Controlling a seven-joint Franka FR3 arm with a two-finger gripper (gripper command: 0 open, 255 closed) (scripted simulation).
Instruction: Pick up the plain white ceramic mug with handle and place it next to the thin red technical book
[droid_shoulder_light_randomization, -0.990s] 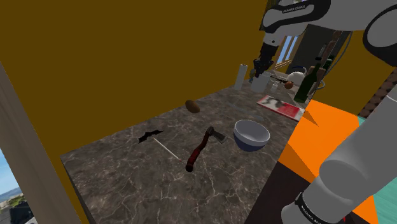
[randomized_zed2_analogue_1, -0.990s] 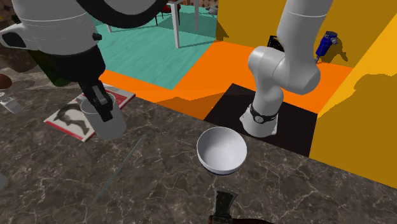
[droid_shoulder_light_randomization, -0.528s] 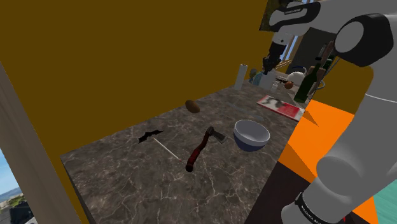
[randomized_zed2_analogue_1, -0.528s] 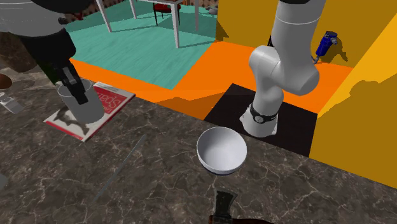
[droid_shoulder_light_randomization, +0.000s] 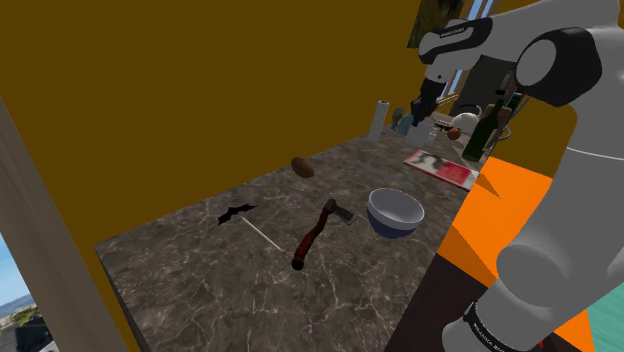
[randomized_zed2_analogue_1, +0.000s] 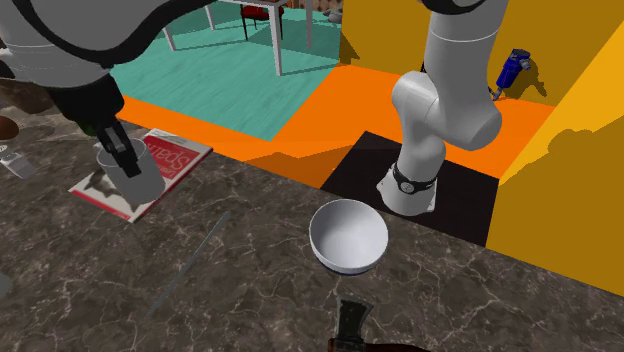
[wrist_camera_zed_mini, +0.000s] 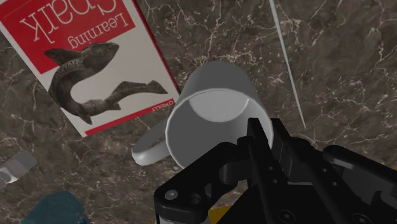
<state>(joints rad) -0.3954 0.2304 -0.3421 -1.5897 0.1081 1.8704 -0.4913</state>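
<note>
Here's the gripper (wrist_camera_zed_mini: 264, 137) right down on the mug (wrist_camera_zed_mini: 213, 102), and its black fingers (wrist_camera_zed_mini: 257, 146) are pinched tight on the rim wall, one inside the cup and one outside. That's a firm clasp. The mug looks plain, pale grey-white. Its handle sticks out on the side away from the fingers, close to the corner of the red book (wrist_camera_zed_mini: 83, 57). From the wrist view the mug sits just beside that corner, over the dark marbled counter (wrist_camera_zed_mini: 331, 70). I can't tell whether its base touches the stone. A thin pale rod (wrist_camera_zed_mini: 285, 63) lies on the other side of the mug.

The wrist view also gives the cover: a spotted fish and white lettering on red.

Over in the second exterior view, the gripper (randomized_zed2_analogue_1: 122, 158) hangs the mug (randomized_zed2_analogue_1: 135, 182) in front of the book (randomized_zed2_analogue_1: 170, 158), overlapping its near edge, and a white bowl (randomized_zed2_analogue_1: 347, 236) stands well apart.

The shoulder view puts the gripper (droid_shoulder_light_randomization: 422, 105) at the far end, the book (droid_shoulder_light_randomization: 441, 166) nearby, with a red-handled hatchet (droid_shoulder_light_randomization: 318, 230), a brown lump (droid_shoulder_light_randomization: 302, 166) and dark bottles (droid_shoulder_light_randomization: 488, 128)
</note>
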